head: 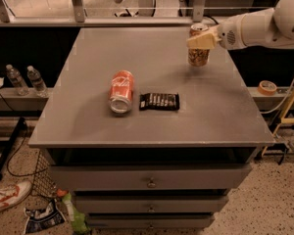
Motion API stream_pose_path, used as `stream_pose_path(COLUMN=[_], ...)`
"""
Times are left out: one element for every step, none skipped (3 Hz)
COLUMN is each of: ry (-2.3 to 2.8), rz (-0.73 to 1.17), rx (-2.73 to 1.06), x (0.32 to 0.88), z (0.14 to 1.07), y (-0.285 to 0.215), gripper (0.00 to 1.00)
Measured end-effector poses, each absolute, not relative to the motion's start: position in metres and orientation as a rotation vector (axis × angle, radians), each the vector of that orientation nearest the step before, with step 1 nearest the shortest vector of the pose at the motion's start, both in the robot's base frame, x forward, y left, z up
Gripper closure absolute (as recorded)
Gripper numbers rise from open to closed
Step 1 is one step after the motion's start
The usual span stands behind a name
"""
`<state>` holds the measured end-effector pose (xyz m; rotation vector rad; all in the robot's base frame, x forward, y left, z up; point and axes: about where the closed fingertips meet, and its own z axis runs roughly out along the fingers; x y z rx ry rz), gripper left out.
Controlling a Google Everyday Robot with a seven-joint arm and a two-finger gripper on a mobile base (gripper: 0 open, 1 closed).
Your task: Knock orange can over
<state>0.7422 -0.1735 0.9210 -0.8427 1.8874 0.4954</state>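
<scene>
The orange can is held upright just above the far right of the grey tabletop, amber-brown with a silver top. My gripper comes in from the right on a white arm. Its pale fingers lie across the front of the can's upper part, gripping it. The can's lower half shows below the fingers.
A red Coca-Cola can lies on its side at the table's middle left. A dark snack bar lies just to its right. Drawers are below. Water bottles stand left; a tape roll lies right.
</scene>
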Motion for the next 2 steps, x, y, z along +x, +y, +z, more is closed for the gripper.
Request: stream_pose_path(ry=[2.006,2.135], rz=[0.323,0.133], rx=[-1.017,-1.257], x=[0.747,0.745], z=[0.923,0.903], y=[-0.178,-0.178], gripper=[1.00,1.00])
